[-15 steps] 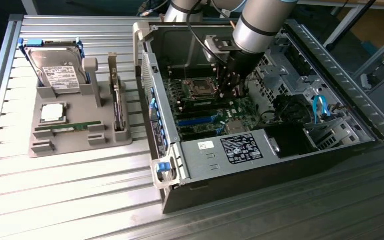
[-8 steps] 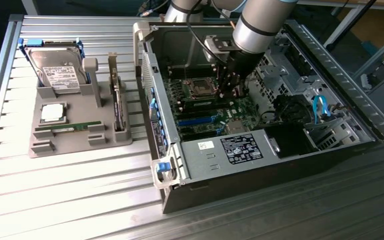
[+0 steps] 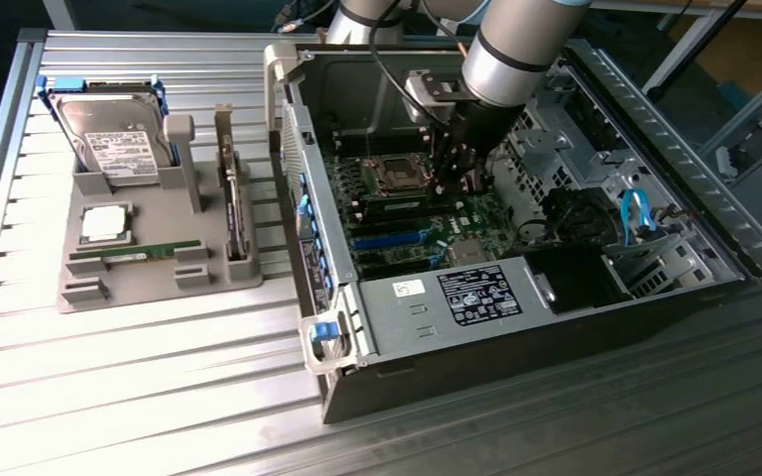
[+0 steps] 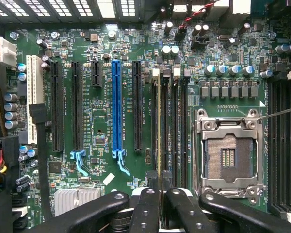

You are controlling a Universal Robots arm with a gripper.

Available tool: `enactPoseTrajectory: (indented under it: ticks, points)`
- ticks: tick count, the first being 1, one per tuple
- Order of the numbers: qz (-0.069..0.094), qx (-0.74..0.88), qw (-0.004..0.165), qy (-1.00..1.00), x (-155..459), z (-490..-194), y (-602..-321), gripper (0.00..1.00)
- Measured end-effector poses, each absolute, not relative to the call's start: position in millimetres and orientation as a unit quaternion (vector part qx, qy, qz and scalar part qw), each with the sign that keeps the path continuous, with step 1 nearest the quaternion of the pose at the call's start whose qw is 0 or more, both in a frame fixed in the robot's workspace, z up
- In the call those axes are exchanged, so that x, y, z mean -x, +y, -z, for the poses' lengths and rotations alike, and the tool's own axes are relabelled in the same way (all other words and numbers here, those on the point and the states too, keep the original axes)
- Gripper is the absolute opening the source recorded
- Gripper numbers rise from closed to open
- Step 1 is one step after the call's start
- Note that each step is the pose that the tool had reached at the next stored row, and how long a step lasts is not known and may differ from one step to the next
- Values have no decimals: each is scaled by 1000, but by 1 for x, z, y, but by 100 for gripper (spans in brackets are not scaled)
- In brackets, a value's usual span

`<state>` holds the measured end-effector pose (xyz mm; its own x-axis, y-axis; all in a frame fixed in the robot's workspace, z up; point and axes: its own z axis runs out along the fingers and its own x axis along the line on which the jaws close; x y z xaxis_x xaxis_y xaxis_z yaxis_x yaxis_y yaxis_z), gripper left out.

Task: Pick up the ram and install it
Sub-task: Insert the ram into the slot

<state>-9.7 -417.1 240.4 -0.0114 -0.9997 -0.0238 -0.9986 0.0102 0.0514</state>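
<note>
Gripper [image 4: 159, 183] sat inside the open PC case [image 3: 354, 327], fingers [image 4: 146, 208] pinched nearly together on the ram [image 4: 158, 126]; ram seen edge-on, lined up w/ the DIMM slot nearest the expansion slots, CPU socket [image 4: 228, 155] on its other side; whether seated, couldn't tell; case also held the motherboard [image 3: 415, 233] & a silver-grey PSU [image 3: 573, 278]; at the exterior view's left, a grey holder tray [image 3: 90, 297] carried a hard drive [image 3: 116, 139], a CPU [image 3: 106, 223], a second green memory stick [image 3: 136, 253] & an upright expansion card [image 3: 233, 213].
</note>
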Motion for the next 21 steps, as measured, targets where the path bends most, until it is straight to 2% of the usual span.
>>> enactPoseTrajectory:
  ticks: [21]
  points:
    - [27, -703, 10, -711, 10, -238, -417, 12]
